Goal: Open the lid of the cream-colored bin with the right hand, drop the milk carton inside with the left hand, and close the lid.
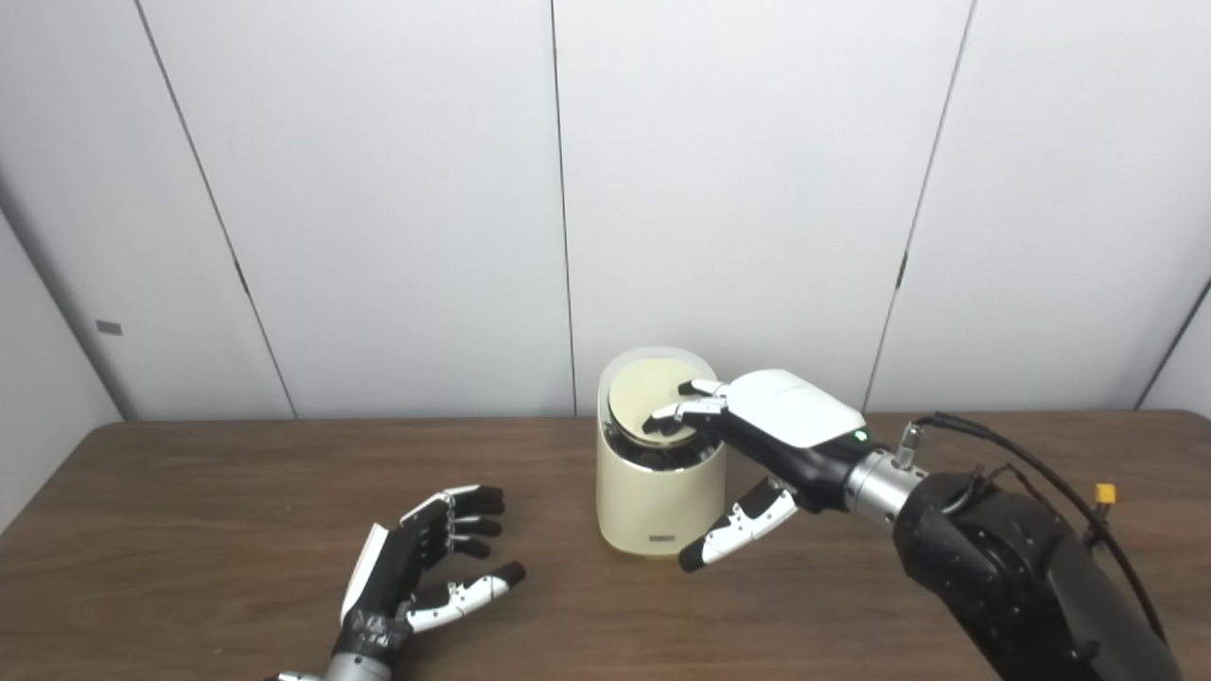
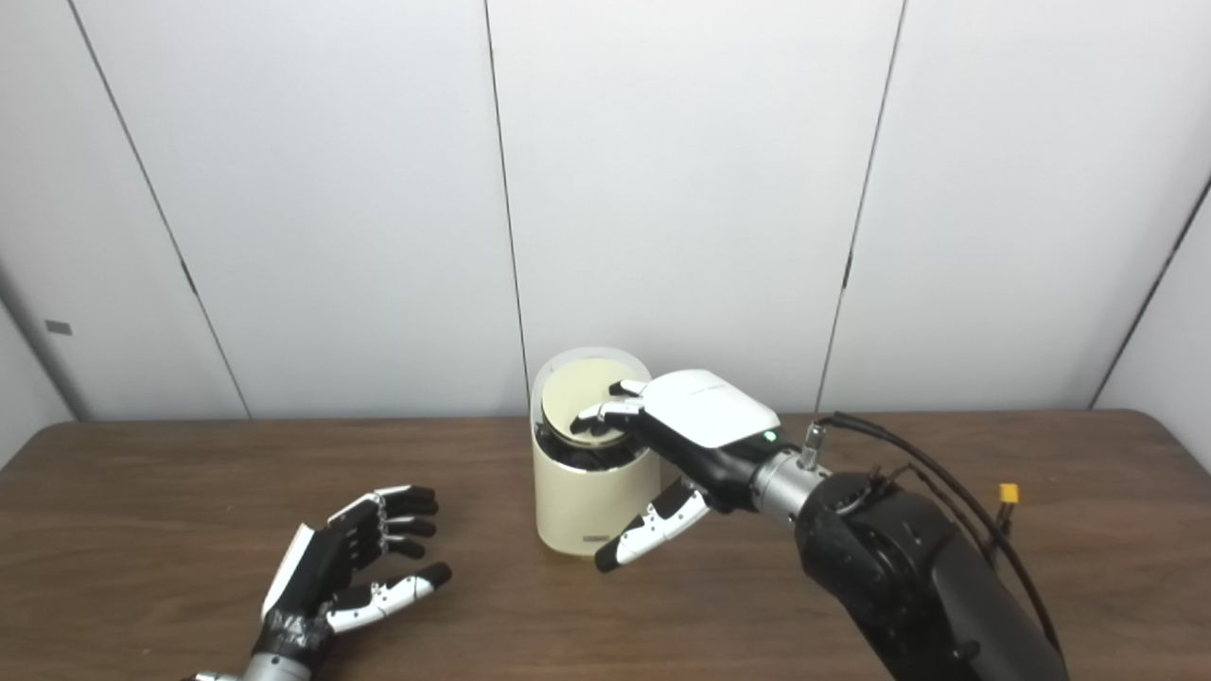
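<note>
At the left of the desk (image 1: 189,492), toward the near edge, the left hand (image 1: 416,563) is recorded: palm turned inward, fingers (image 1: 473,520) spread and lightly curled, nothing held, well apart from the bin. No milk carton is to be seen in either view; whether it lies inside the bin cannot be told from these views, as the interior is masked by the lid. At mid-desk, toward the far edge and just before the white wall panels (image 1: 378,189), the cream-colored bin (image 1: 659,501) is listed, standing upright with its long axis vertical. Its round lid (image 1: 648,397) is seen tilted up toward the back, leaving a dark gap at the front of the rim. To the right of the bin, the right hand (image 1: 776,426) is entered, its arm reaching in from the right side; its fingers rest extended on the top of the lid, while its thumb (image 1: 733,530) hangs loose beside the bin's right wall, grasping nothing. The deciding relation is noted thus: the lid lies directly beneath the right fingers, the right hand being far the nearer of the two. The lid is judged not yet fully seated; a downward press seems called for.
</note>
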You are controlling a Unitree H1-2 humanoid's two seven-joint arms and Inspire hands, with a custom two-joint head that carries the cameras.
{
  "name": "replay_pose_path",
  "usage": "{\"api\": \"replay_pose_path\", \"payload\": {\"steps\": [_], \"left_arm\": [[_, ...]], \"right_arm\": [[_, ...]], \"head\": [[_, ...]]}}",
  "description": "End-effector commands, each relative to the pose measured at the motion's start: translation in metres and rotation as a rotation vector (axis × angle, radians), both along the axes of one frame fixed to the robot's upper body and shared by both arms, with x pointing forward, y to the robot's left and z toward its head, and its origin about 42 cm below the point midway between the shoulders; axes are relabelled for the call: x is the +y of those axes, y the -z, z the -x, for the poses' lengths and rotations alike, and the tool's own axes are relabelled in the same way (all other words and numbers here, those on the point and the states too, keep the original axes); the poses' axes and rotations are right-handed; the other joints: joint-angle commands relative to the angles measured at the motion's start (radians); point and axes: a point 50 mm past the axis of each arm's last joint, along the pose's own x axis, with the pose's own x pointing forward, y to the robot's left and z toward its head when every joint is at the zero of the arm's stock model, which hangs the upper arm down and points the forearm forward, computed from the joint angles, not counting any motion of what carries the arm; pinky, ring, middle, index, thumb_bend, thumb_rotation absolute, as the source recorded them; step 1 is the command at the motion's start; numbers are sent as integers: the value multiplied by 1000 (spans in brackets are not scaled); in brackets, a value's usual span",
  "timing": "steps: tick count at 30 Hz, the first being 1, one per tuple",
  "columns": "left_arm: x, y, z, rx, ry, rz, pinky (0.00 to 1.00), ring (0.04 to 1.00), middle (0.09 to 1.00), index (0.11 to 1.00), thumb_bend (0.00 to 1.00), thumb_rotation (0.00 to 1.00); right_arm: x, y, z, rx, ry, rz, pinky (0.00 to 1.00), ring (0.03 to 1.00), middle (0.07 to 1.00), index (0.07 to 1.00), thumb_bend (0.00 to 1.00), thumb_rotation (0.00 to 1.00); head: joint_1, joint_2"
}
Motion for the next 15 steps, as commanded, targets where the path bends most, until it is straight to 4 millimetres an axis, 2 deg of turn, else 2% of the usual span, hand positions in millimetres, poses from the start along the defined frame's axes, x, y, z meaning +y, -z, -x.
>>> {"api": "replay_pose_path", "payload": {"steps": [1,7,10,15], "left_arm": [[-1,-9,0,-38,-1,7,593,671,726,746,712,94],[-2,-9,0,-39,-5,5,593,671,727,746,710,95],[-1,-9,0,-44,-7,0,591,668,725,746,709,100],[-2,-9,1,-51,-5,-1,591,670,728,744,710,96]], "right_arm": [[0,-12,-2,-66,-13,23,956,959,798,827,788,580],[1,-5,-3,-79,-14,79,972,974,804,834,791,591],[2,-2,-4,-129,-24,158,943,964,797,826,793,611],[2,6,-7,-239,-50,279,909,952,762,786,818,558]], "head": [[2,1],[4,6],[4,7],[4,7]]}}
